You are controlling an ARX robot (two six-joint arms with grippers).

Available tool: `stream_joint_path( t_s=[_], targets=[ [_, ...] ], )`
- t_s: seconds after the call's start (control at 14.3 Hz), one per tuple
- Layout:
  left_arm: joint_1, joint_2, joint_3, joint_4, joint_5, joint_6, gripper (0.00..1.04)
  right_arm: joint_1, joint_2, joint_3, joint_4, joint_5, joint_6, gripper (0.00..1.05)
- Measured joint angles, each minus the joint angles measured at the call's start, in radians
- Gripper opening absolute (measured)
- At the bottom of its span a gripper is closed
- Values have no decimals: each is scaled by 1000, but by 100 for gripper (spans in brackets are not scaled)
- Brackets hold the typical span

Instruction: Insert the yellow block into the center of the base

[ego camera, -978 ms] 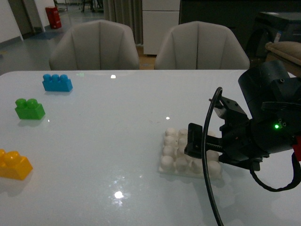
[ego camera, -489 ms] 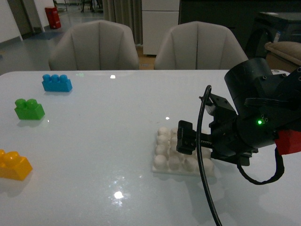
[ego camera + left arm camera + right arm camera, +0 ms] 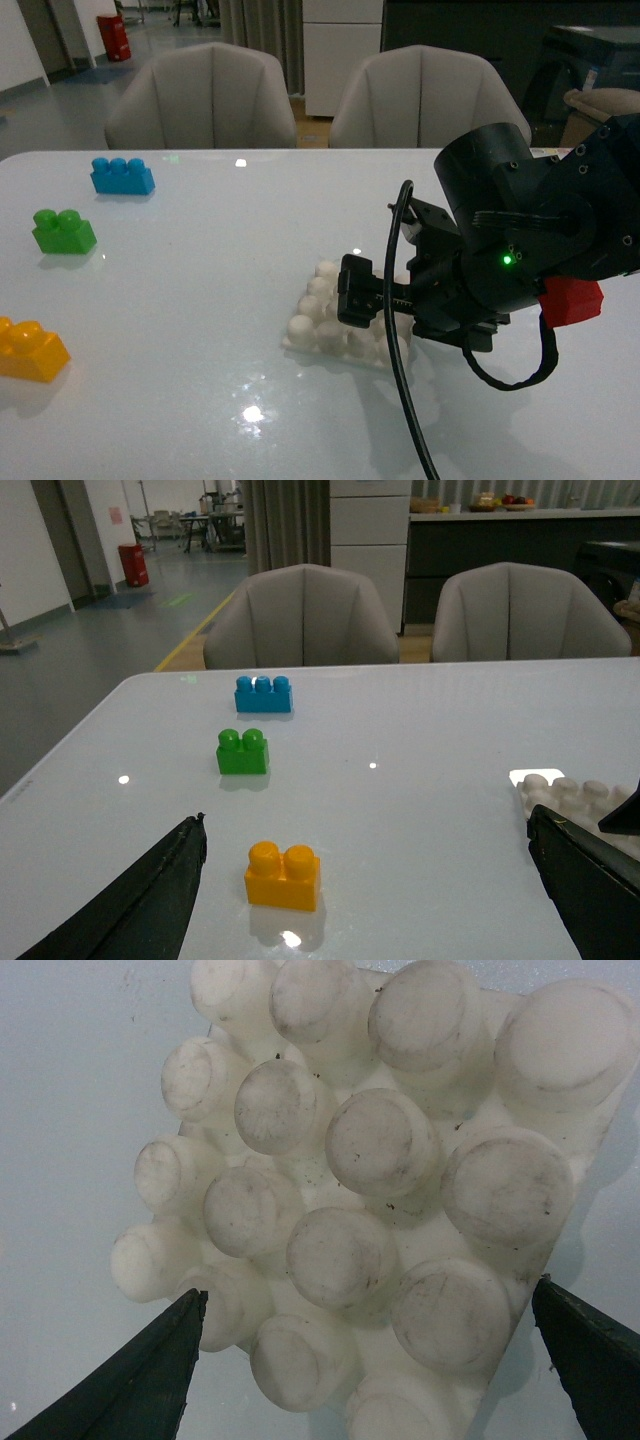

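As its arm crouches low, right end effector (image 3: 365, 1305) wide astride the base (image 3: 310, 318), left end effector (image 3: 365, 830) wide

a glossy white table (image 3: 200, 300) is seen; down its left side are laid a blue three-stud brick (image 3: 122, 176) far off, a green brick (image 3: 63, 231), and the yellow block (image 3: 30, 349) nearest; the base (image 3: 322, 318) is found right of centre.

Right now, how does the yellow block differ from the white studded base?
The yellow block is orange-yellow; the base is white. The yellow block has two studs, the base a four-by-four grid. The yellow block lies untouched at the left of the table; the base sits between the open jaws of the right end effector. Both are studded and rest flat.
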Motion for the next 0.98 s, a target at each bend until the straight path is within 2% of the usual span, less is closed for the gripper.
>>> stream_joint_path(
  t_s=[0.49,0.77,0.98],
  targets=[
    [0,0,0,0,0,0,98,-176,-256,-232,117,-86,24,98],
    [0,0,0,0,0,0,98,-285,-647,-445,190,-64,49,98],
    [0,0,0,0,0,0,98,-306,-1036,-591,129,-3,79,98]
  ],
)
